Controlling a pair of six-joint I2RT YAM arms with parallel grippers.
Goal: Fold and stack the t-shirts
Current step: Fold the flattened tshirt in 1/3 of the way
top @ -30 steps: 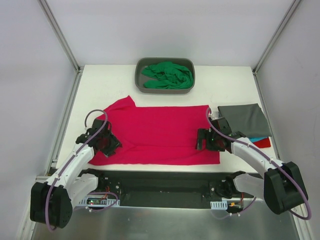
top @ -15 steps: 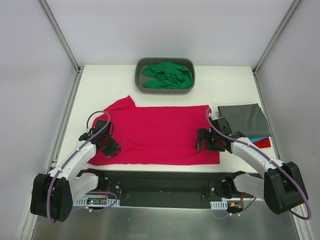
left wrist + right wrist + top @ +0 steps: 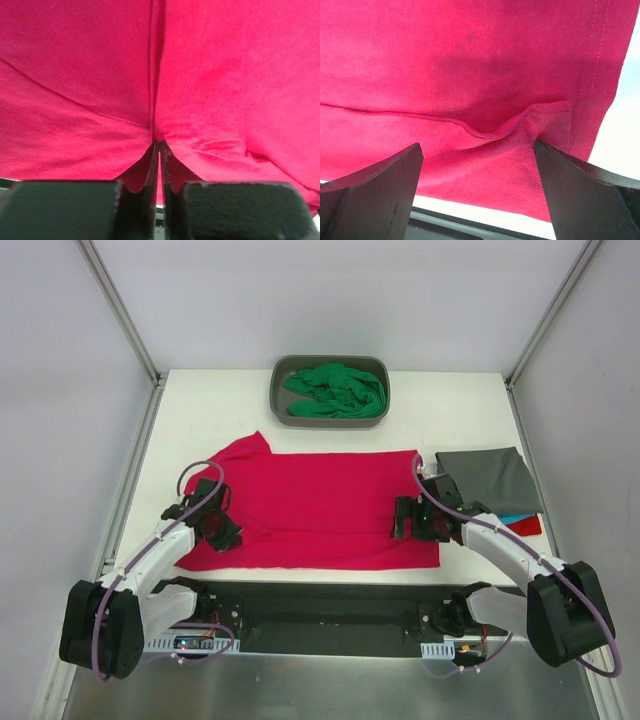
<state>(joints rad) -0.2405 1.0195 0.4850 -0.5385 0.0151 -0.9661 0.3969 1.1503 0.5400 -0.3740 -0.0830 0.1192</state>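
A crimson-pink t-shirt [image 3: 320,505] lies spread flat across the middle of the table. My left gripper [image 3: 222,535] rests on its lower left part, shut on a pinched ridge of the fabric [image 3: 225,75] that gathers into the fingertips [image 3: 159,145]. My right gripper [image 3: 403,520] sits low over the shirt's right hem, open; its fingers straddle a small fold of the cloth [image 3: 470,50] without pressing it [image 3: 477,147]. A bright green t-shirt [image 3: 335,390] is bunched in the tub. A folded dark grey t-shirt [image 3: 490,480] tops a pile at the right, with teal [image 3: 512,518] and red [image 3: 530,527] edges beneath.
The grey plastic tub [image 3: 276,390] stands at the back centre of the white table [image 3: 200,420]. Metal frame posts [image 3: 125,315] rise at both back corners. The black base rail [image 3: 320,615] runs along the near edge.
My left gripper has closed onto the crimson-pink fabric and its arm shifted slightly. The right arm and the shirts have stayed put.
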